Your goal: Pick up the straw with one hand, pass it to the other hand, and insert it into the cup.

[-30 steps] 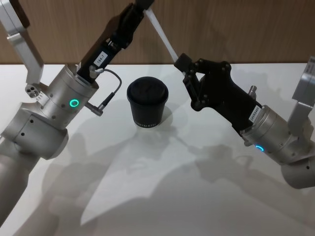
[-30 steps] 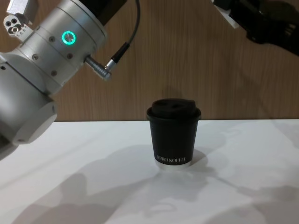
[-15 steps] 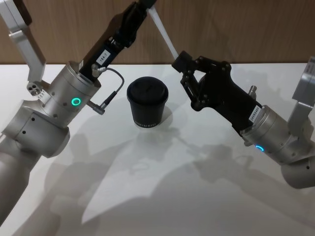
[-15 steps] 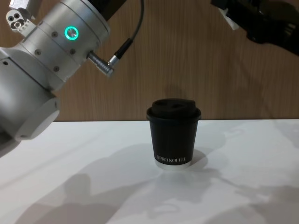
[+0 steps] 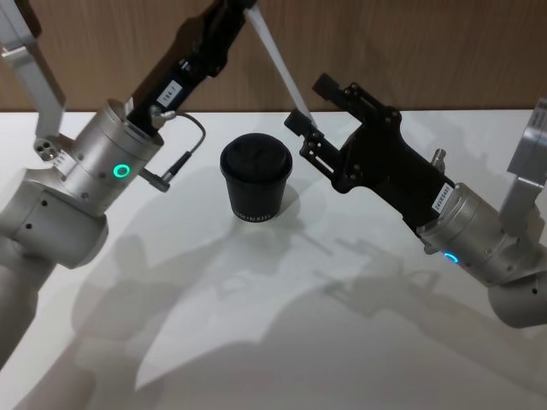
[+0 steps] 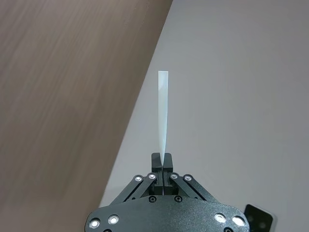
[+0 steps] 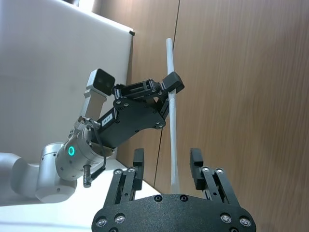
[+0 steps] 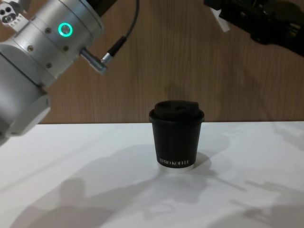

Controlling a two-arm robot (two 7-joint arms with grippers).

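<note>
My left gripper (image 5: 244, 8) is raised high at the back and is shut on the upper end of the white straw (image 5: 278, 61). The straw slants down to the right, above the table. Its lower end lies between the spread fingers of my open right gripper (image 5: 309, 102), which does not clamp it. The right wrist view shows the straw (image 7: 172, 130) standing between the right gripper's (image 7: 167, 154) parted fingers, with the left gripper (image 7: 171, 83) pinching it higher up. From the left wrist, the straw (image 6: 162, 116) juts straight out of the shut left gripper (image 6: 163, 162). The black lidded cup (image 5: 256, 175) stands upright below and left of the straw's lower end.
The white table (image 5: 282, 325) spreads around the cup (image 8: 176, 133). A wooden wall (image 5: 410, 43) closes the back. My left arm's silver wrist with its cable plug (image 5: 158, 179) hangs left of the cup, and the right arm's wrist (image 5: 466, 226) reaches in from the right.
My right gripper, which was shut on the straw's lower end, has opened. My left arm has shifted a little to the left while still holding the straw.
</note>
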